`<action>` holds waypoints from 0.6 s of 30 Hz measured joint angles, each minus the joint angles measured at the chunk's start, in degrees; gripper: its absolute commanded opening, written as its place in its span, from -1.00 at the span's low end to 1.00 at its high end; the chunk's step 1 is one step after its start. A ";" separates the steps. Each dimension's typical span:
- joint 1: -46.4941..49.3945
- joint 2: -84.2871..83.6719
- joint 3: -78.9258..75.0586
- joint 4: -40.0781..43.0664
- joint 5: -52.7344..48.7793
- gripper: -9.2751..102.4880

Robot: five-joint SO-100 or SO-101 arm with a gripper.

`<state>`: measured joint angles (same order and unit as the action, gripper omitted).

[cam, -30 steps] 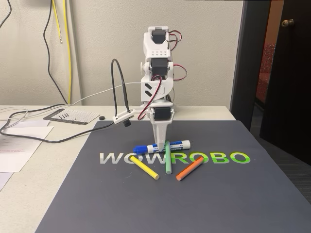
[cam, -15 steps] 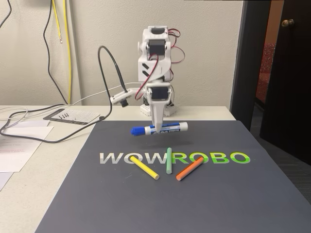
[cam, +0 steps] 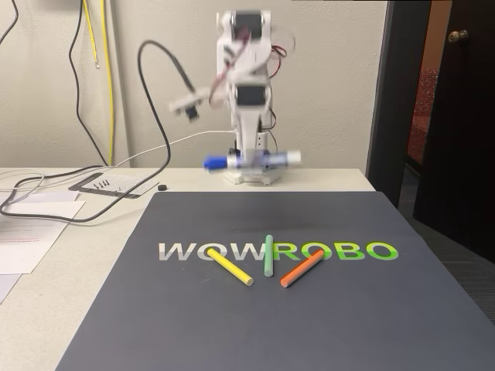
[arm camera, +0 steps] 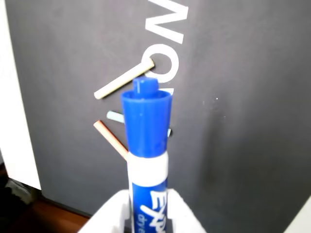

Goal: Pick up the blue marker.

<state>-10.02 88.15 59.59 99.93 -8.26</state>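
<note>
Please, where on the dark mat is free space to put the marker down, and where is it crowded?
The mat is bare along its near edge below the three sticks, and along its far strip above the lettering. The right part beyond the orange stick is also free. The middle is crowded: the yellow stick, green stick and orange stick lie close together. The end effector holds the blue marker above the table.

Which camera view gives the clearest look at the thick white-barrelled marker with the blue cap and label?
The wrist view: the thick white-barrelled marker with the blue cap and label is close and sharp, cap and label lettering legible, its barrel seated in the white end effector. The fixed view shows it small and motion-blurred, held level well above the dark mat.
</note>
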 measured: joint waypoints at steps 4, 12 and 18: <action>0.44 2.37 -2.81 3.87 1.67 -0.83; -0.09 9.76 -3.34 6.24 5.71 -0.83; -1.23 14.06 -3.34 6.86 7.91 -0.83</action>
<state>-11.25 102.22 56.25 106.79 -0.35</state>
